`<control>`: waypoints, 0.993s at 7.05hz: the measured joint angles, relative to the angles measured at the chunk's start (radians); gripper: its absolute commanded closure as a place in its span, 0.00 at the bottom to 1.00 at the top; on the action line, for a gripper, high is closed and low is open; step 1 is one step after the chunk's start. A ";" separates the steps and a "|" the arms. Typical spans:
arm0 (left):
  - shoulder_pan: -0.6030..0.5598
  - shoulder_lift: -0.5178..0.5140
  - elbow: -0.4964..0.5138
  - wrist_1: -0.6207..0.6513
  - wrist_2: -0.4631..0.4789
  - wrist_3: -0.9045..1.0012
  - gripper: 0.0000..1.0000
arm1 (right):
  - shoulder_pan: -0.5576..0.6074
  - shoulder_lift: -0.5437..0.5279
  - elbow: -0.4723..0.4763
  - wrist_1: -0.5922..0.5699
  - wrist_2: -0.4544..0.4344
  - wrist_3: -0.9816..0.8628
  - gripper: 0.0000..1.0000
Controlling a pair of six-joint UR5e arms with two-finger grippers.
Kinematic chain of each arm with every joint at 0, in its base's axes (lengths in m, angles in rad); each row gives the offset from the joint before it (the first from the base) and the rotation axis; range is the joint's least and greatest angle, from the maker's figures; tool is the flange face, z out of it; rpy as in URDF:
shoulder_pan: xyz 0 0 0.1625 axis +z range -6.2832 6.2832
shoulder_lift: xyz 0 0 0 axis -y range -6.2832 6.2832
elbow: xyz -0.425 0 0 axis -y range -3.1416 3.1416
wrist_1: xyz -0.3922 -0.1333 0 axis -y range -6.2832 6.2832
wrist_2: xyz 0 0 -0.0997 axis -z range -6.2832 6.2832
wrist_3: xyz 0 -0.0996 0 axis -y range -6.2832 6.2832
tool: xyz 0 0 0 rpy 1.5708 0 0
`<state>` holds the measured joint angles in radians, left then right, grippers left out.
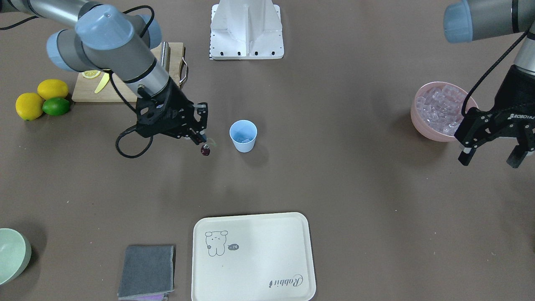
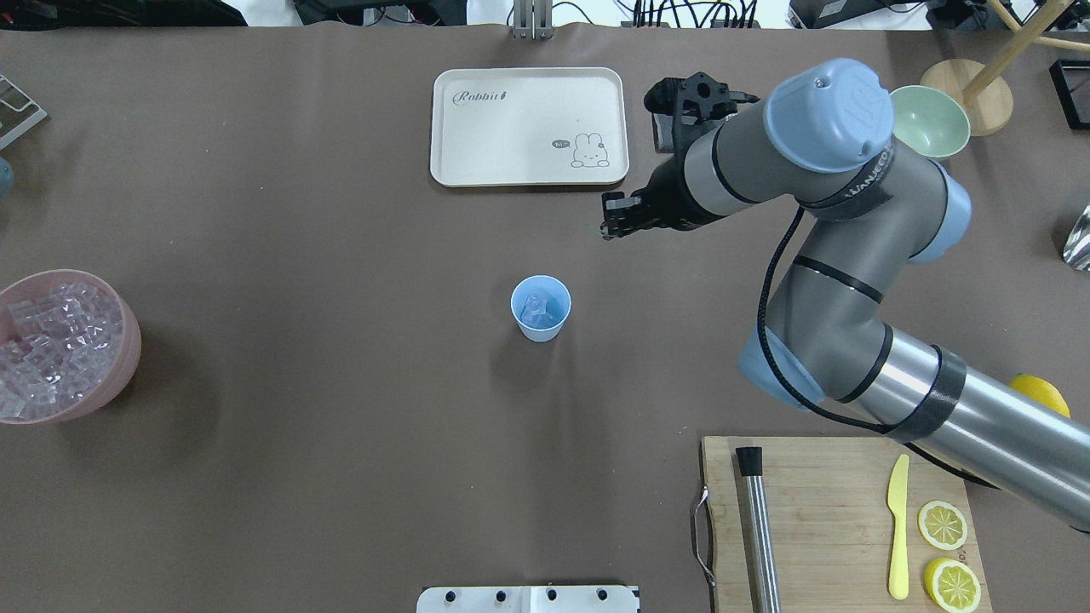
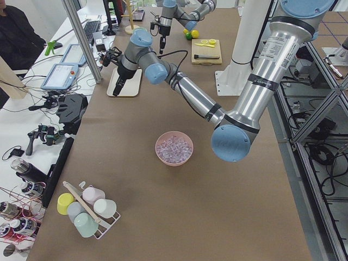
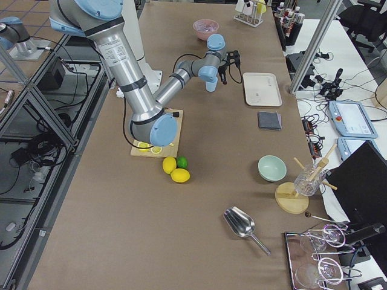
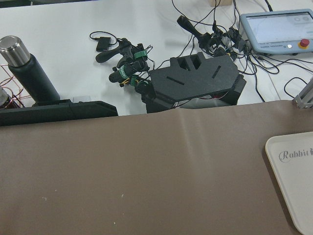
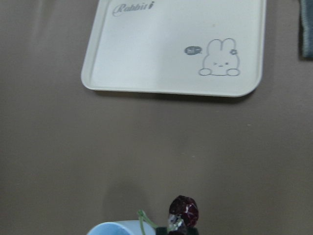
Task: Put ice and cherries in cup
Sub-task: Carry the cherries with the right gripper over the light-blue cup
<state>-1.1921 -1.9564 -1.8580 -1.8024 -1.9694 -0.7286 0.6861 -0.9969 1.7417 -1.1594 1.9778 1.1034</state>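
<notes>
1. The cherries [image 1: 205,149] dangled from the right gripper [image 1: 201,139], whose fingers pinched the fruit, the green stems sticking out free. In the front-facing view they hung just beside the cup [image 1: 243,136], at its 8 o'clock. The left gripper [image 1: 492,158] hung with fingers spread at the pink bowl's [image 1: 418,121] 4 o'clock.
2. Overhead, ice [image 2: 51,340] filled that bowl, well apart at the cup's 9 o'clock. One piece lay inside the cup.
3. The right wrist view showed the cherries low in frame, with the tray [image 6: 146,49] at their 12 o'clock.

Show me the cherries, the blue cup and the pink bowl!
cherries [image 1: 205,150], front-facing view, the dark fruit.
blue cup [image 1: 243,146], front-facing view, its outer wall.
pink bowl [image 1: 420,124], front-facing view, its outer wall.
</notes>
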 measured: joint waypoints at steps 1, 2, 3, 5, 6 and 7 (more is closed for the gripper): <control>-0.003 0.018 -0.011 0.000 -0.001 0.000 0.02 | -0.057 0.038 0.007 0.001 -0.053 0.036 1.00; -0.009 0.036 -0.022 -0.001 -0.006 0.000 0.02 | -0.115 0.061 0.008 0.002 -0.112 0.057 1.00; -0.022 0.051 -0.026 -0.002 -0.020 0.000 0.02 | -0.158 0.069 0.009 0.002 -0.152 0.065 1.00; -0.041 0.076 -0.030 -0.004 -0.036 0.000 0.02 | -0.188 0.066 0.009 0.000 -0.175 0.069 1.00; -0.043 0.081 -0.030 -0.005 -0.038 0.000 0.02 | -0.189 0.063 0.009 -0.001 -0.177 0.068 1.00; -0.044 0.083 -0.028 -0.006 -0.038 0.000 0.02 | -0.189 0.056 0.007 -0.001 -0.178 0.067 1.00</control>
<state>-1.2358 -1.8738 -1.8861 -1.8083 -2.0077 -0.7286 0.4967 -0.9404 1.7490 -1.1600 1.8000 1.1706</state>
